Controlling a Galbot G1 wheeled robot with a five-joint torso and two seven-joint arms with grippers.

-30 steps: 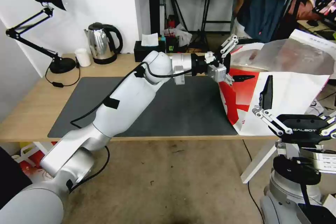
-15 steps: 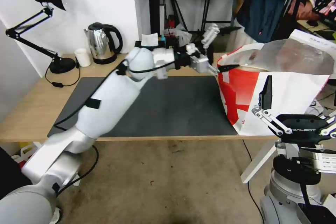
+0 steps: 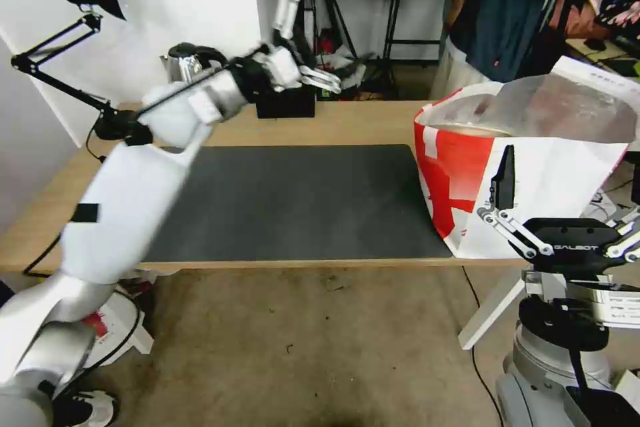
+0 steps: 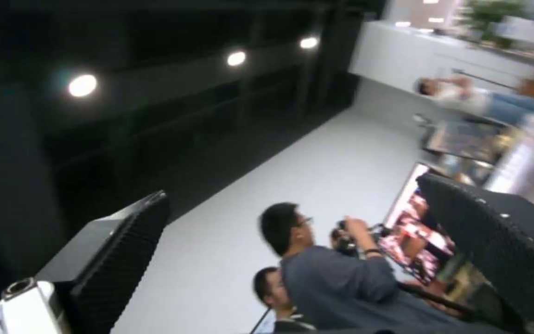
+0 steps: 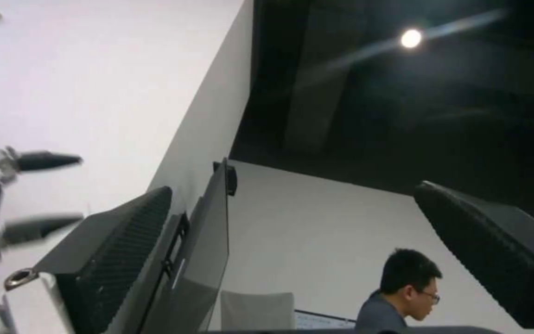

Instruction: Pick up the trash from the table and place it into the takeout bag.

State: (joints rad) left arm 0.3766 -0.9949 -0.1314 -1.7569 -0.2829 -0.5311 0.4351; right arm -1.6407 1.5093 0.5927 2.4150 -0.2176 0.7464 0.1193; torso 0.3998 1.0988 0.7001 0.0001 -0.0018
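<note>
takeout bag stands open on table, silvery lining showing.

White walls, a mottled brown floor, and 3 ceiling spotlights on a dark ceiling.

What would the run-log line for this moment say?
left claw: open, empty, raised over table's far edge | right claw: open, parked beside takeout bag | black mat: bare | trash: none visible on table
</note>
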